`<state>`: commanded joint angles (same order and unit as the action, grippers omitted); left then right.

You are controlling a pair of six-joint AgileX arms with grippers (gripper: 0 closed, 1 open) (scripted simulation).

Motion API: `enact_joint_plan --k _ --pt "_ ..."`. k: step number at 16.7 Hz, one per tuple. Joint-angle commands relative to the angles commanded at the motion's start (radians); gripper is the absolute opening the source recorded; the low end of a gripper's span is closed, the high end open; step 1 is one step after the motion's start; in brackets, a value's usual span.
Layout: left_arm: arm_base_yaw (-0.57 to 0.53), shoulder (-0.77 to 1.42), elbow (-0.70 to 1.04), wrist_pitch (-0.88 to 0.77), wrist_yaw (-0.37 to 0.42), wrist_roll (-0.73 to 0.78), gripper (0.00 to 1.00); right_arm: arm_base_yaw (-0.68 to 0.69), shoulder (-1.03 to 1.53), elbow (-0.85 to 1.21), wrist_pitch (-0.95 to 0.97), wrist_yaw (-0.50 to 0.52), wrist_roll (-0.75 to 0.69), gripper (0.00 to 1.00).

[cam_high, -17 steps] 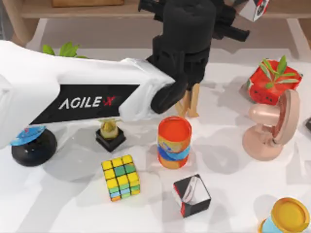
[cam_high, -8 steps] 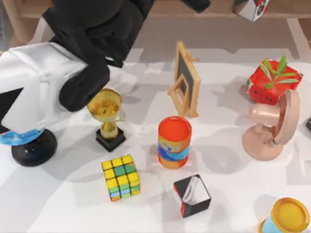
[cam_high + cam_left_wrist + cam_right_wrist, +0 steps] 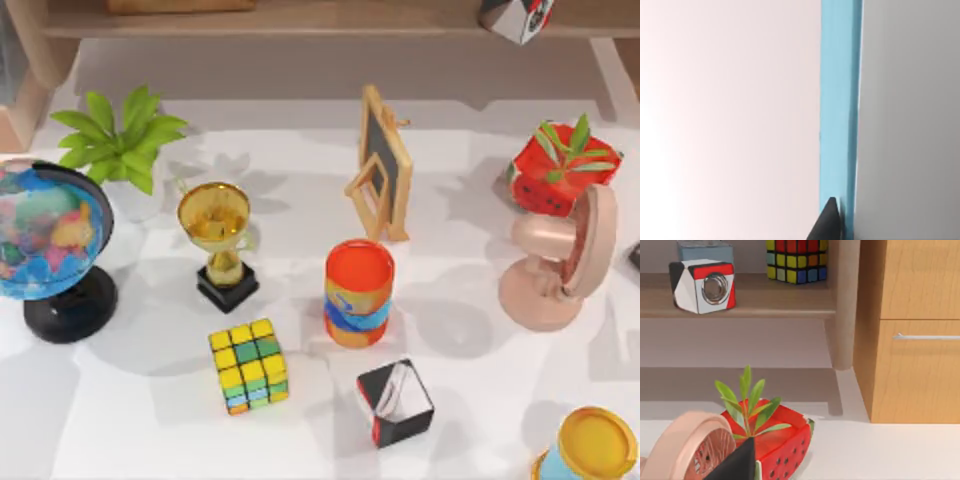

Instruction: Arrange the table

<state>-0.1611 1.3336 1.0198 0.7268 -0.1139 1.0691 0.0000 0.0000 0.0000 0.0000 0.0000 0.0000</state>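
Left gripper faces a blank wall and blue strip, well off the table; can't tell its fingers. Right gripper hangs just in front of the pink fan and watermelon planter, grip unclear, so I'd say right's nearer.

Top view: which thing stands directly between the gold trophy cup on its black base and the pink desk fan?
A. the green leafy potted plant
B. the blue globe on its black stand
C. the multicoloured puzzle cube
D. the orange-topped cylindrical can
D: the orange-topped cylindrical can stands upright on the white table, to the right of the gold trophy cup and to the left of the pink desk fan.
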Motion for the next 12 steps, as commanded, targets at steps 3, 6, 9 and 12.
enact_joint_plan --k 3,6,9,12 --pt "0.271 0.023 -0.054 -0.005 0.063 0.129 0.0 0.0 0.0 0.0 0.0 0.0 0.0 1.0" --pt "0.515 0.086 -0.123 -0.024 0.128 0.25 0.0 0.0 0.0 0.0 0.0 0.0 0.0 1.0" --pt "0.7 0.176 -0.186 -0.047 0.204 0.36 0.0 0.0 0.0 0.0 0.0 0.0 0.0 1.0" --pt "0.806 0.28 -0.226 -0.069 0.297 0.46 0.0 0.0 0.0 0.0 0.0 0.0 0.0 1.0"
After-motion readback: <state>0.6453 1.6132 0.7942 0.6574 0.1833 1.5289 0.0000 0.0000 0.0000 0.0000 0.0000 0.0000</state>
